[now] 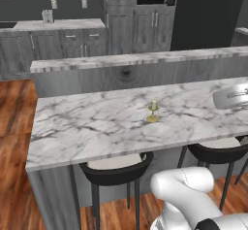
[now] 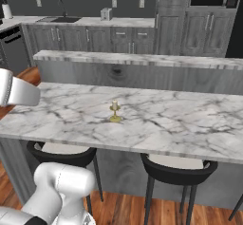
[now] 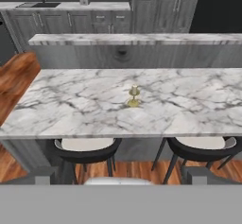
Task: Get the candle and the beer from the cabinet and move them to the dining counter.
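Note:
The candle (image 1: 153, 111), a cream stub on a brass holder, stands upright near the middle of the dining counter (image 1: 87, 127); it also appears as the candle (image 2: 115, 111) and the candle (image 3: 134, 96). In the hand view my gripper (image 3: 121, 176) is open and hangs well back from the counter's near edge, its fingertips (image 3: 45, 176) wide apart with nothing between them. The tall grey cabinet (image 3: 177, 12) stands at the far back with its doors closed. The beer is out of view.
Two black stools with pale seats (image 3: 87, 147) (image 3: 203, 147) are tucked under the counter's near edge. A raised marble ledge (image 3: 137, 38) runs behind the counter. Further back is a worktop with a sink (image 2: 64, 19). Wood floor (image 1: 14, 107) lies to the left.

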You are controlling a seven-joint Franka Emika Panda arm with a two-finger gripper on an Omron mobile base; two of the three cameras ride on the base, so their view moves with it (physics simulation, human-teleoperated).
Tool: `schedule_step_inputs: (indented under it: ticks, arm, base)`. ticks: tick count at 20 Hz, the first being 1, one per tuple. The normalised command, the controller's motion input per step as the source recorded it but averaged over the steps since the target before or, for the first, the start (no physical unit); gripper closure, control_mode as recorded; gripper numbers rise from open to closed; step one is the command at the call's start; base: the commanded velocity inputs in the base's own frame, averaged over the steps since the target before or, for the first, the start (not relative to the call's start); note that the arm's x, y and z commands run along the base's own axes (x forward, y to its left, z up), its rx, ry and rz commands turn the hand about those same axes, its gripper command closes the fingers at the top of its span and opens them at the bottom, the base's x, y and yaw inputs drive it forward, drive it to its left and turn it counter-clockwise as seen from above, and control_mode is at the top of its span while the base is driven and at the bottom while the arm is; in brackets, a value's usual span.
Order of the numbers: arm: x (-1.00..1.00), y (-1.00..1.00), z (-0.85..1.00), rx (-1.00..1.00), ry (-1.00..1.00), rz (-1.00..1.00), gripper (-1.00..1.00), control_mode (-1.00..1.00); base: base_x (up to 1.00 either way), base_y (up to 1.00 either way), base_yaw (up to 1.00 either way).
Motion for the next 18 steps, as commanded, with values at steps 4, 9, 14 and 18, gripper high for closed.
schedule_step_inputs:
  ticks: [4, 9, 14, 18]
  arm:
    - [-0.02, 0.00, 0.00, 0.00, 0.00, 0.00, -1.00, -1.00]
    - [0.00, 0.00, 0.00, 0.00, 0.00, 0.00, -1.00, -1.00]
    - [0.00, 0.00, 0.00, 0.00, 0.00, 0.00, -1.00, 1.00]
    - [0.00, 0.00, 0.00, 0.00, 0.00, 0.00, -1.00, 1.00]
  base:
    - [0.00, 0.00, 0.00]
    - [0.00, 0.00, 0.00]
    - [-0.01, 0.00, 0.00]
    - [-0.72, 0.36, 0.00]
